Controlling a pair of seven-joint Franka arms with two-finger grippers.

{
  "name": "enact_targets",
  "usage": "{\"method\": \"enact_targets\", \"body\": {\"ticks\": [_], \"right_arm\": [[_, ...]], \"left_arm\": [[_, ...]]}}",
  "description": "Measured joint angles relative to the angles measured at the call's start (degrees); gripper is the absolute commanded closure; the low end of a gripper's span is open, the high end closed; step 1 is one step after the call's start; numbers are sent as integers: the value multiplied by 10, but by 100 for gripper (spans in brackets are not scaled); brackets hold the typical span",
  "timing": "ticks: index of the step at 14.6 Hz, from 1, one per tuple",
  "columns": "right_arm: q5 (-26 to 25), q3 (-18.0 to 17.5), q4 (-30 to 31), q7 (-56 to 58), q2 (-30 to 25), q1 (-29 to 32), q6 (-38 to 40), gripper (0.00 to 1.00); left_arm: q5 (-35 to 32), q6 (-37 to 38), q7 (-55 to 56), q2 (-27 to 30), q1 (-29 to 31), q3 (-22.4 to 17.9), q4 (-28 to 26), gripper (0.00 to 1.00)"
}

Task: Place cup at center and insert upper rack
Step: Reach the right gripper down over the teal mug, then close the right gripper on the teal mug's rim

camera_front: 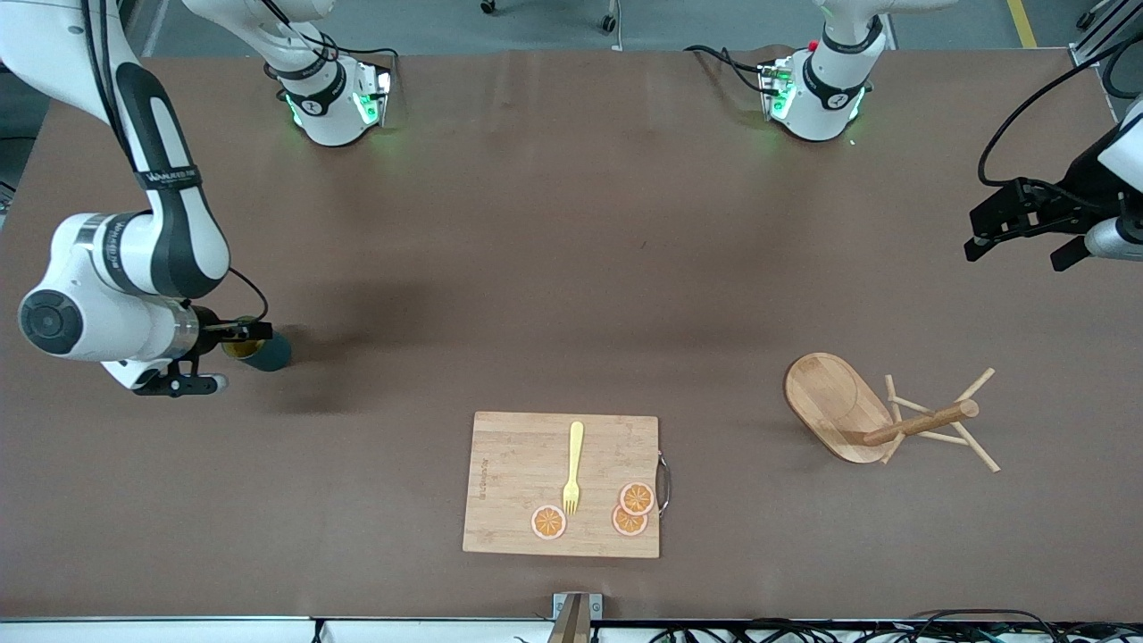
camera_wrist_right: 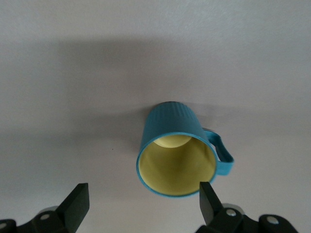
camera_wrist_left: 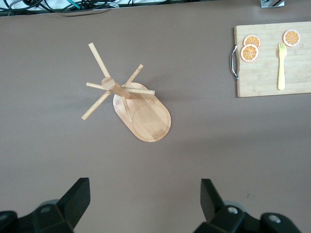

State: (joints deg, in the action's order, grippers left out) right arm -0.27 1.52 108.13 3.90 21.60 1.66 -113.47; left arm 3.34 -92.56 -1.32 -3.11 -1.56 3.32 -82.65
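The teal cup [camera_front: 268,351] with a yellow inside sits toward the right arm's end of the table. Its mouth [camera_wrist_right: 177,165] faces my right gripper [camera_front: 234,355]. That gripper [camera_wrist_right: 144,190] is open above the cup, holding nothing, and its fingertips are not yet down at the rim. The cup's handle [camera_wrist_right: 222,156] sticks out sideways. The upper rack [camera_front: 830,402], a wooden mug tree with an oval base [camera_wrist_left: 146,116] and thin pegs, stands toward the left arm's end. My left gripper [camera_front: 1016,254] hangs open and empty in the air near that end. In its wrist view [camera_wrist_left: 144,187] the rack lies well ahead.
A wooden cutting board [camera_front: 513,482] lies near the front edge at mid-table, also seen in the left wrist view [camera_wrist_left: 265,73]. It carries a yellow fork [camera_front: 572,466] and three orange slices [camera_front: 637,497]. Both robot bases stand along the table's back edge. A metal bracket [camera_front: 572,612] sits at the front edge.
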Motion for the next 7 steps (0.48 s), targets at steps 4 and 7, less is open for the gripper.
{"method": "enact_targets", "body": {"ticks": [4,7], "right_arm": [[0,0,6,0,24,0,-26,20],[0,0,6,0,36,0,-34,40]], "left_arm": [[0,0,0,0,0,0,0,0],[0,0,0,0,0,0,0,0]]}}
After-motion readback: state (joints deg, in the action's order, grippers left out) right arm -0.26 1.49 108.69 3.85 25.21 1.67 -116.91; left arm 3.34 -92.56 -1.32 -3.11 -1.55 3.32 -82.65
